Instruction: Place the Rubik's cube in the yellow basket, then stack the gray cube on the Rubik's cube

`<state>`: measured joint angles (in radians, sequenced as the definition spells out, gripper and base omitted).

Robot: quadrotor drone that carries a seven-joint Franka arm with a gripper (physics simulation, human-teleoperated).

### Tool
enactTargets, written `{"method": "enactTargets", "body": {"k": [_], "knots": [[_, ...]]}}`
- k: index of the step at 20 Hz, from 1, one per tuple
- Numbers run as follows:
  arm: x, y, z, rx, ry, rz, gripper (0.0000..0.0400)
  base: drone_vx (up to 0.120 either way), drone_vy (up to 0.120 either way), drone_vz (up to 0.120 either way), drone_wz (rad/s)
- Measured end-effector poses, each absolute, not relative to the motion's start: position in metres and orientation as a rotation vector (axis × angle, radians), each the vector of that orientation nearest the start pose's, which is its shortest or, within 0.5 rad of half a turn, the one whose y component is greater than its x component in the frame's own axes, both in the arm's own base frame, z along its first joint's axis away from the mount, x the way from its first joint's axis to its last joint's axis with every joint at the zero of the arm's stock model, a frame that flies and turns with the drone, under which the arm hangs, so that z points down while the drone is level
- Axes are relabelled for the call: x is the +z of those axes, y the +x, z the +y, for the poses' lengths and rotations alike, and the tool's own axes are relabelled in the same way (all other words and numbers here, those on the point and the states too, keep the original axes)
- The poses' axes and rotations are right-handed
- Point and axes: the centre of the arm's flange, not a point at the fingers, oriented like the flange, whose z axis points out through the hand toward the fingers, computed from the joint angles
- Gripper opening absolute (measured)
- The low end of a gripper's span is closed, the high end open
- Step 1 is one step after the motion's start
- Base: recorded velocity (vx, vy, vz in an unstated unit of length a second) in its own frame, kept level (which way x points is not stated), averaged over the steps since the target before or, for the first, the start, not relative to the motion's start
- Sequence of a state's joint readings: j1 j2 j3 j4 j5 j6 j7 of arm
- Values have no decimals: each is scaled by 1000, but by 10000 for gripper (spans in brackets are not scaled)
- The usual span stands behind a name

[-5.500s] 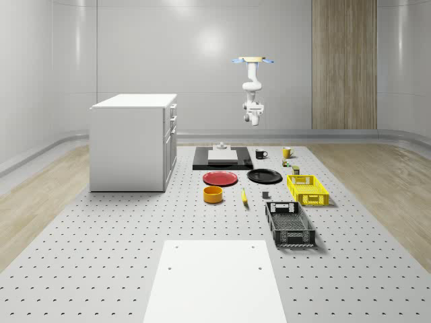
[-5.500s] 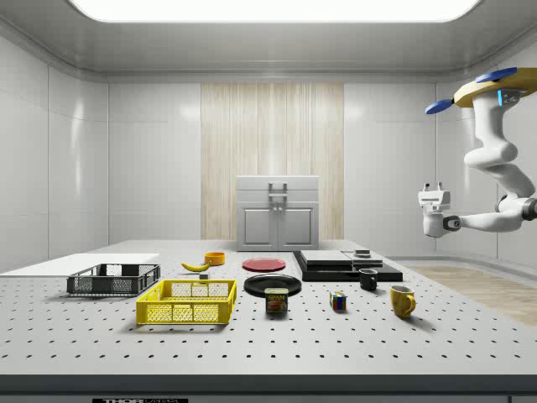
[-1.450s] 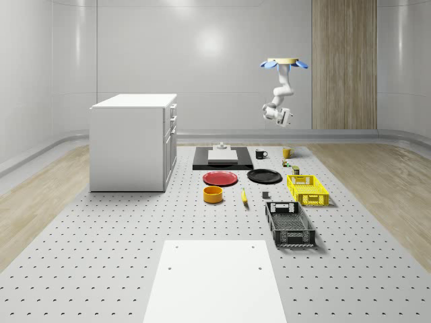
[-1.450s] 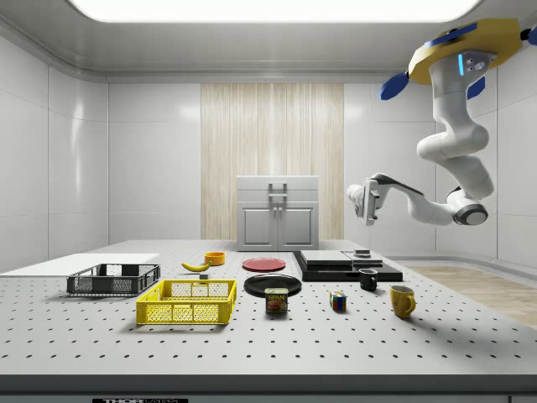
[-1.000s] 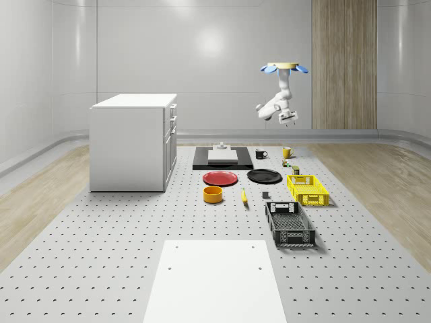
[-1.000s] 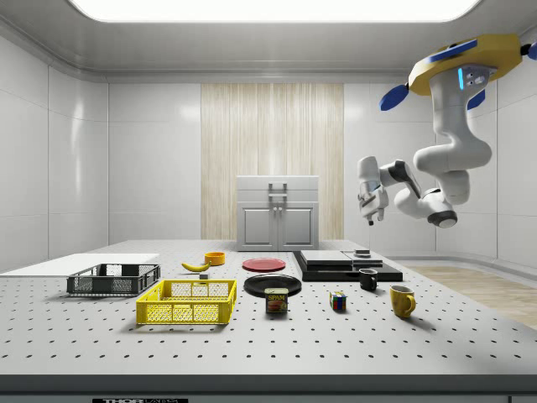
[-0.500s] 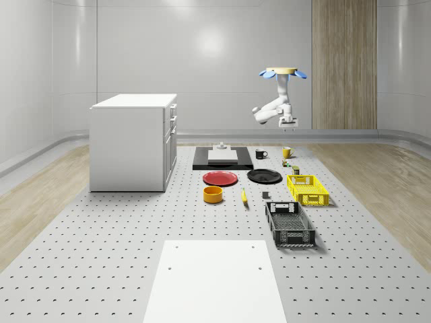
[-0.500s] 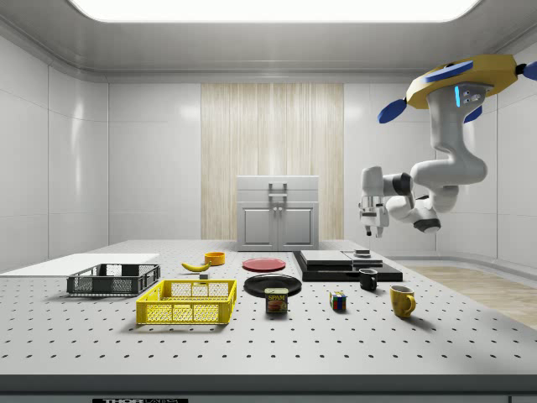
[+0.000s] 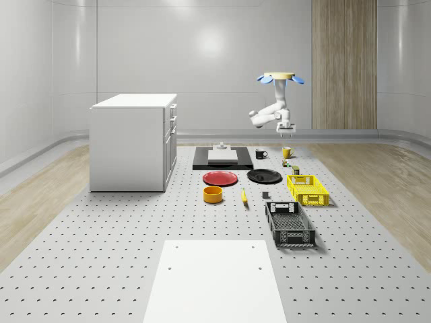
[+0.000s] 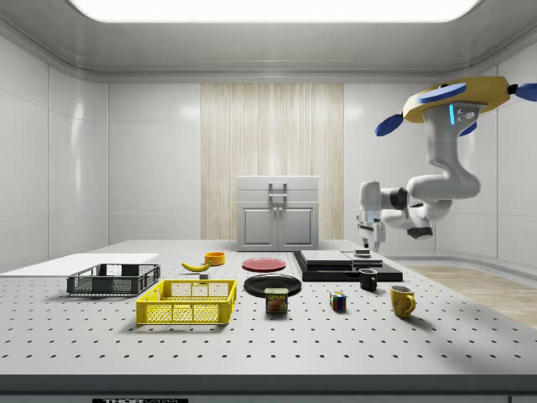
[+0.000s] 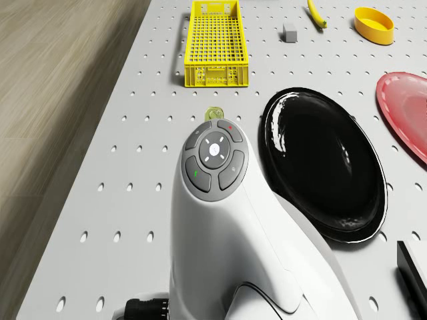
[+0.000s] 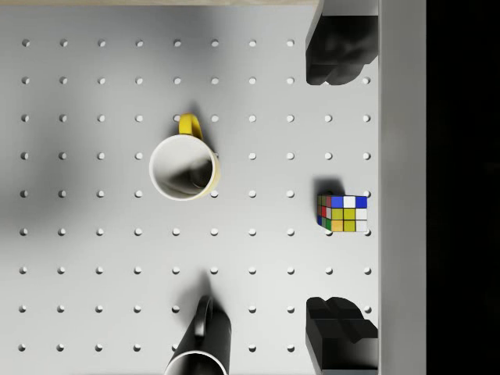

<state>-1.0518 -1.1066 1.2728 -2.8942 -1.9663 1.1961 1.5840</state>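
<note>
The Rubik's cube (image 12: pixel 344 213) sits on the table between a yellow mug (image 12: pixel 184 166) and a tin; it also shows in the side view (image 10: pixel 338 301) and the whole-scene view (image 9: pixel 285 162). My gripper (image 12: pixel 340 187) points straight down, open, well above the cube, with dark fingertips (image 12: pixel 340 47) either side of it. The drone (image 10: pixel 453 96) hovers high over the table's far right part (image 9: pixel 277 77). The yellow basket (image 9: pixel 308 190) (image 10: pixel 188 302) (image 11: pixel 215 43) stands nearer the front. The gray cube (image 9: pixel 266 195) (image 11: pixel 289 32) lies beside the basket.
A black mug (image 12: pixel 199 348), black plate (image 11: pixel 323 173), red plate (image 9: pixel 221 178), orange bowl (image 9: pixel 213 194) and banana (image 9: pixel 244 196) lie around. A black basket (image 9: pixel 289 223) stands in front of the yellow one. A white cabinet (image 9: pixel 133 141) rises at the whole-scene view's left.
The drone has drifted to the whole-scene view's right and sunk a little. The arm has folded and turned the gripper from pointing up to straight down, lower over the table.
</note>
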Motion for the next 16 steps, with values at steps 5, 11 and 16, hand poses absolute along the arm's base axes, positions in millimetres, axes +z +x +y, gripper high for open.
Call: {"method": "enactTargets", "body": {"k": [5, 11, 16], "knots": [[491, 307, 0, 784, 3, -3, 400, 48, 0, -120, 0], [491, 307, 0, 784, 1, -2, 400, 120, -73, -120, 0], [491, 307, 0, 784, 1, -2, 400, 120, 0, -120, 0]]}}
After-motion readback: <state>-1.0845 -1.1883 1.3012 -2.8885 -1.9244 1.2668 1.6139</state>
